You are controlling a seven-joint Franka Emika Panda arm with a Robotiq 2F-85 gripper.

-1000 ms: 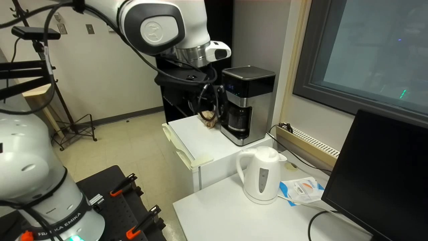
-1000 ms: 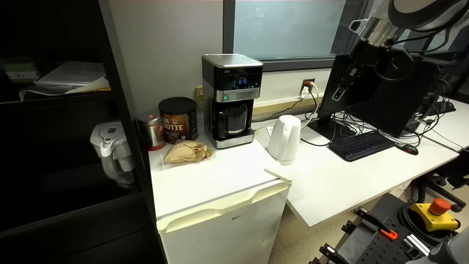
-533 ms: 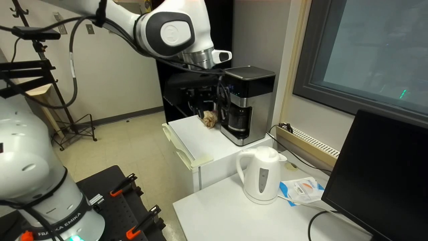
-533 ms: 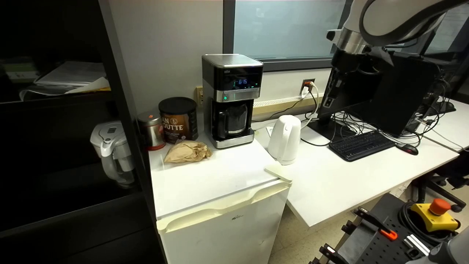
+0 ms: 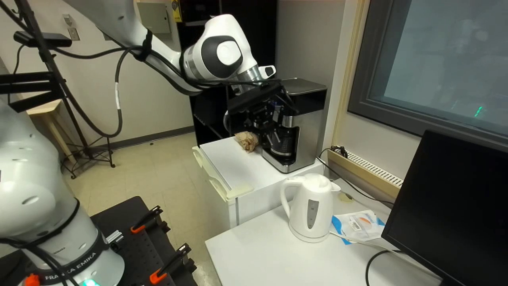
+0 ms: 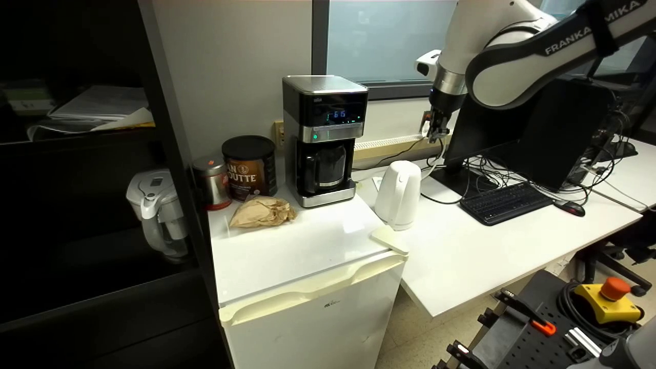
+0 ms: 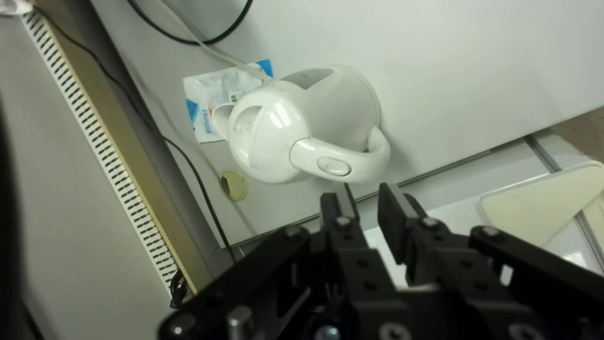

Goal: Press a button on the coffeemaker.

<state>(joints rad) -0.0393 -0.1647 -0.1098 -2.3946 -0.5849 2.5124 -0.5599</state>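
A boxy black-and-steel drip coffeemaker (image 6: 324,141), its glossy black display panel (image 6: 339,114) aglow, stands on a white, flat-topped mini fridge (image 6: 302,256) as a black jointed gripper (image 7: 365,203) hangs apart from the coffeemaker, on the side where a rounded, shiny white plastic kettle (image 7: 302,127) sits near it. The gripper's 2 slim fingers (image 7: 337,210) point downward a narrow gap apart, holding nothing. The step in hand looks to be the approach. To do it well, the fingers should likely close into 1 blunt tip, clear the kettle and turn to face the coffeemaker's upright front squarely. A slow, straight push seems wise: a slanted tip may skid on the slick panel, and a hard shove could slide the coffeemaker backward. A small green light (image 6: 315,137) on the coffeemaker's silvery metal band (image 6: 335,132) may mark a button; it is too small to tell. A dark, curved glass carafe (image 6: 330,166) sits inside the coffeemaker; a crumpled brown paper bag (image 6: 262,212) lies near it.
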